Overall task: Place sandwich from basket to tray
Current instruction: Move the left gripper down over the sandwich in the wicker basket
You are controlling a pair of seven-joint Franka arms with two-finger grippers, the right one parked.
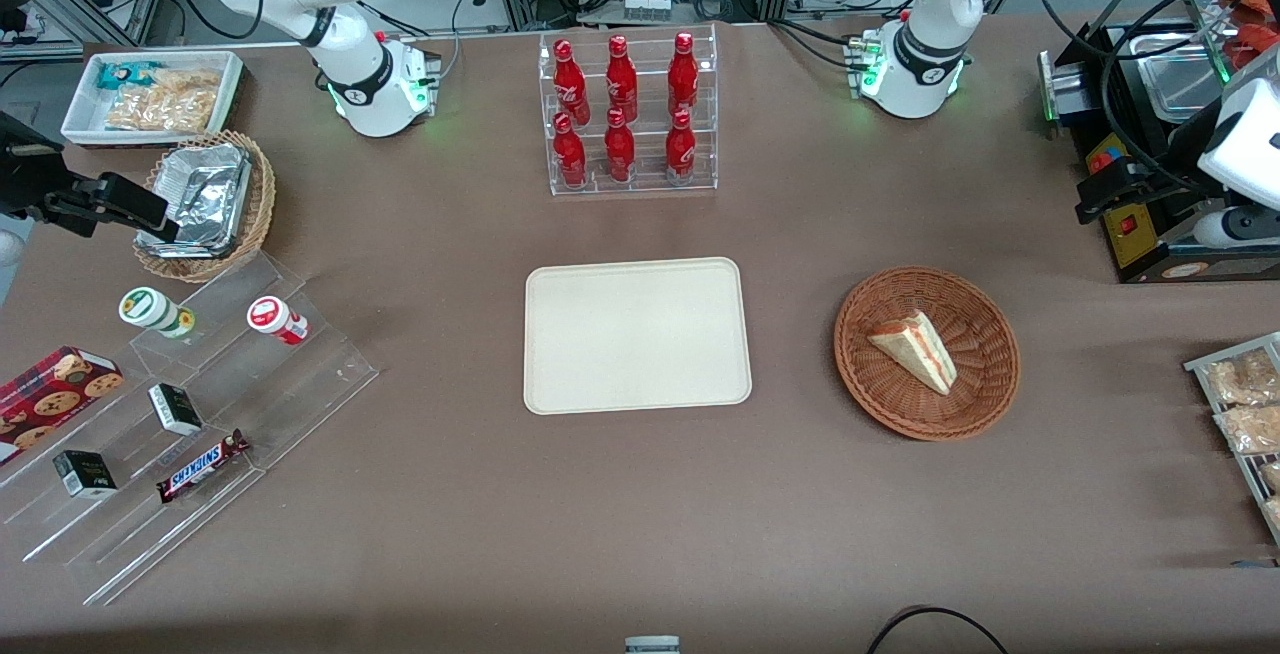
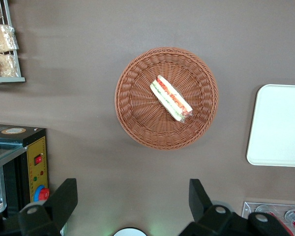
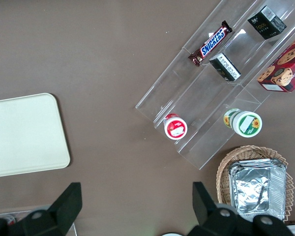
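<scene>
The cream tray (image 1: 637, 335) lies bare, well apart from the left arm's gripper (image 2: 130, 204). Beside it, toward the working arm's end, the reddish-brown wicker basket (image 1: 985, 384) holds the triangular sandwich (image 1: 915, 347). The gripper hangs high above the table just beside the basket, its fingers (image 2: 199, 195) spread wide and holding nothing.

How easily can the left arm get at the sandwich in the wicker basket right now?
Probably easily. The sandwich lies alone in the shallow basket, uncovered. The left gripper hangs open above the table beside the basket, with nothing between them.
</scene>
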